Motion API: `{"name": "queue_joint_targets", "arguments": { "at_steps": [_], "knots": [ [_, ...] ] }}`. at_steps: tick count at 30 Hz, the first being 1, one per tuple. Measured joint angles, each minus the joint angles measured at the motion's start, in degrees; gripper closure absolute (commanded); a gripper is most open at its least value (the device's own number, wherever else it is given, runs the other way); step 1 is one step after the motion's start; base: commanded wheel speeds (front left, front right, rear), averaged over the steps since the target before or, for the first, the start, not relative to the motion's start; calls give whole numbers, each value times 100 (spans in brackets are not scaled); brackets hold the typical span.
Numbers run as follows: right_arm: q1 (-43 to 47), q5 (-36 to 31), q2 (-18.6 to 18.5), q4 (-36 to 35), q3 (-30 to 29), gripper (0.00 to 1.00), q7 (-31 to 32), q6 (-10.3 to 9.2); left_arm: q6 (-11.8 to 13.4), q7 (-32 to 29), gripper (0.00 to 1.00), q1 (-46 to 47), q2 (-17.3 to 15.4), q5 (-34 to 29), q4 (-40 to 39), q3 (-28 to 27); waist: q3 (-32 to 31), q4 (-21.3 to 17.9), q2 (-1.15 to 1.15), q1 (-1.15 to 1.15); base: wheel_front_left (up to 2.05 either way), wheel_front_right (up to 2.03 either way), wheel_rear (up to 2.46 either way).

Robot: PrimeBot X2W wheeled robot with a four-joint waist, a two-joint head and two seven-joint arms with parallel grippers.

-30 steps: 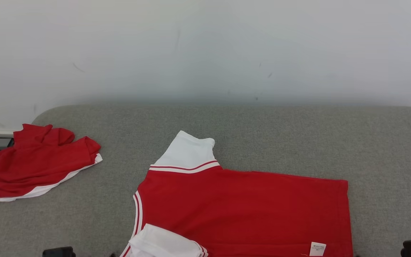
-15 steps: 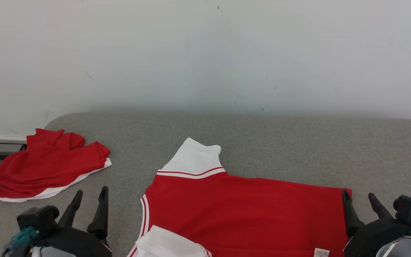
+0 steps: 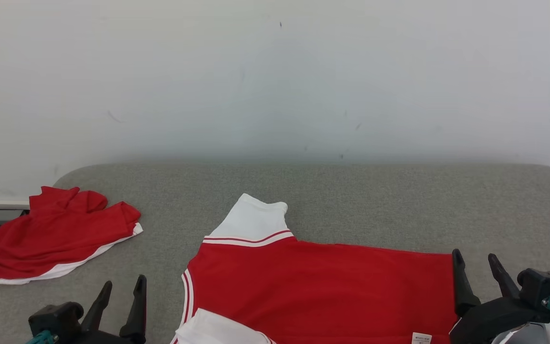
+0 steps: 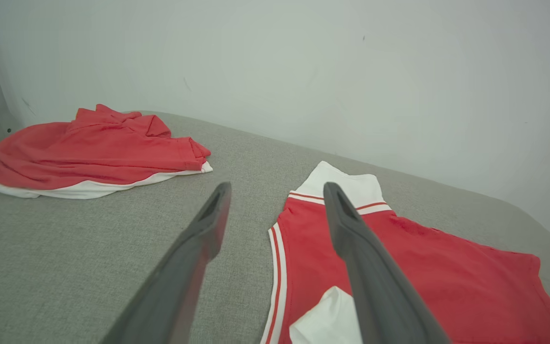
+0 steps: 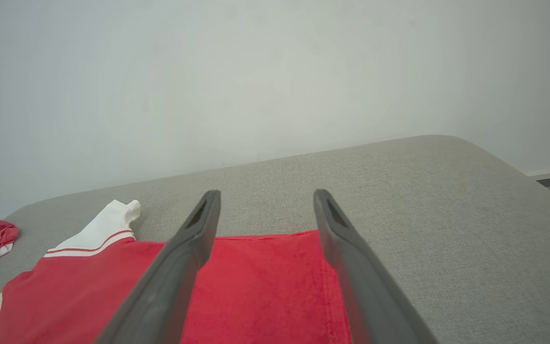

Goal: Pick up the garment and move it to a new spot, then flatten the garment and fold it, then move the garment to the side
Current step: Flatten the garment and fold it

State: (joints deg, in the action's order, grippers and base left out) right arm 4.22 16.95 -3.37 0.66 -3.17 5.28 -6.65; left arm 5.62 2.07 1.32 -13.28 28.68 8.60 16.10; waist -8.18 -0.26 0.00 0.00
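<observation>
A red garment with white sleeves and striped trim lies spread flat on the grey padded table, collar side to the left, hem to the right. My left gripper is open at the lower left, just left of the collar edge, holding nothing. In the left wrist view the garment lies under and right of the left gripper. My right gripper is open at the lower right, over the hem corner. The right wrist view shows the right gripper above the hem of the garment, apart from it.
A second red garment with a white edge lies bunched at the table's far left, also seen as a crumpled heap in the left wrist view. A pale wall rises behind the table. Bare grey surface stretches along the back and right.
Both grippers have risen into the head view at the lower corners, open, where a second ago they barely showed. The head camera has tilted up, shifting the picture downward. The garments lie as before.
</observation>
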Motion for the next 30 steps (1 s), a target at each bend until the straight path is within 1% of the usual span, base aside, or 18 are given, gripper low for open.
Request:
{"name": "queue_joint_targets", "arguments": {
  "at_steps": [5,13,24,30],
  "knots": [
    [47,0,1,76,-69,0,-214,-15,42,8,0,-150,-1,-45,-3,16,-24,-88,0,0,0,0,0],
    [140,1,10,141,-82,0,-486,-15,42,-4,0,-210,-24,-164,-1,103,-35,-151,0,0,0,0,0],
    [143,1,13,282,-96,0,-639,-15,48,-60,0,-224,-73,-202,-5,108,-35,-141,1,0,0,0,0],
    [147,1,12,289,-90,0,-678,-15,49,-215,0,-233,-74,-208,-26,146,83,-140,1,0,0,0,0]
  ]
}}
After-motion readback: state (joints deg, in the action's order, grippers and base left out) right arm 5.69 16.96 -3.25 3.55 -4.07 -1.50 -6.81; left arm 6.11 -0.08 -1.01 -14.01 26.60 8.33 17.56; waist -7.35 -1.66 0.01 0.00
